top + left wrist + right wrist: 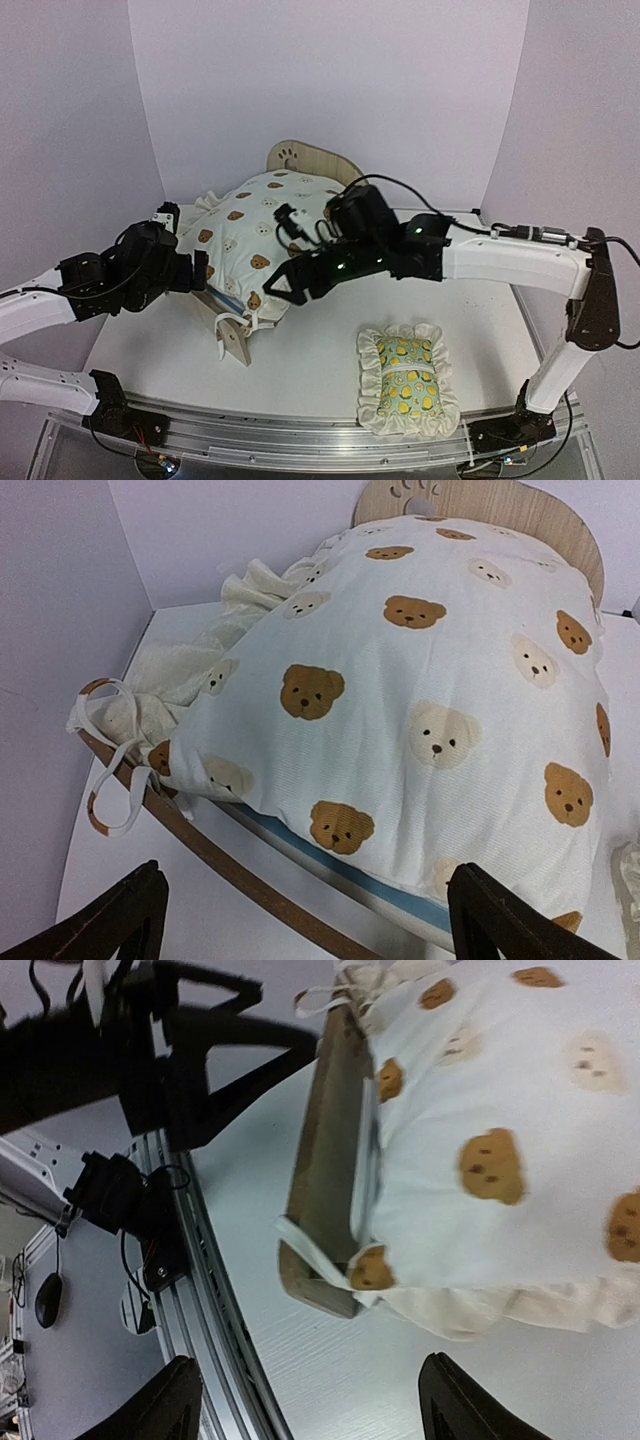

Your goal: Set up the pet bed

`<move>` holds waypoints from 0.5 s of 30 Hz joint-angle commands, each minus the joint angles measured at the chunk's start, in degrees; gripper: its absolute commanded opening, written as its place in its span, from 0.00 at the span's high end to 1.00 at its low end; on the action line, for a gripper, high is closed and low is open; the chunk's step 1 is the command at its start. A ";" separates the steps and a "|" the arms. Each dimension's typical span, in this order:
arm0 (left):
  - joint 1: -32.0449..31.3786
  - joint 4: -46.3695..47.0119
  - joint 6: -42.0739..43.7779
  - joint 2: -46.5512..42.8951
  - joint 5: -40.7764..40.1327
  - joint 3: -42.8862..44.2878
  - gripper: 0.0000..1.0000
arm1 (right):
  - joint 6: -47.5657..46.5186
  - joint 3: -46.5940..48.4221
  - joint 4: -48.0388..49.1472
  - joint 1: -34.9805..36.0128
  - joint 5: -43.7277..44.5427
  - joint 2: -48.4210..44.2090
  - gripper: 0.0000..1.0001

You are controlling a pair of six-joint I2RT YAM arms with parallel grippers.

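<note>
Pet bed [303, 157] is sitting left of centre on the tabletop [320, 370] under a bear-print cushion [255, 225], probably handling light and stiff, best gripped at a side rail; left pincer [198, 272] and right pincer [283, 287] are hovering open.

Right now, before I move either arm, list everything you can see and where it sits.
pet bed: one, light wood with a blue stripe on the base, left-centre of the table, mostly under the cushion
cushion: one, cream with bear faces, lying on the bed, ties hanging at the near end
pillow: one, green lemon print with cream ruffle, near right, apart from the bed
table: one, white
left pincer: one, black, open, empty, beside the bed's left side
right pincer: one, black, open, empty, by the bed's near end
</note>
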 commanded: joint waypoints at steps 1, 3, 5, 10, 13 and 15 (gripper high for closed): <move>0.26 -1.63 -0.67 -5.53 -1.37 2.14 0.01 | -1.53 9.25 3.38 5.14 -0.46 10.77 0.25; 0.23 -0.94 -0.93 -9.21 -2.08 0.68 0.01 | -1.00 13.92 3.42 6.46 -0.86 15.72 0.26; 0.25 -0.28 -1.24 -12.41 -2.04 -0.43 0.01 | -0.58 18.12 3.36 7.15 -1.35 20.02 0.27; 0.16 -0.10 -1.24 -14.04 -1.17 -0.69 0.00 | -1.46 26.40 1.90 7.49 1.00 28.24 0.28; 0.18 -0.15 -1.12 -12.72 -0.87 -0.40 0.01 | -2.63 28.65 0.96 7.77 2.84 30.79 0.29; 0.09 0.26 -0.85 -12.03 -0.67 -0.41 0.01 | -3.86 29.14 0.01 8.33 4.63 31.84 0.34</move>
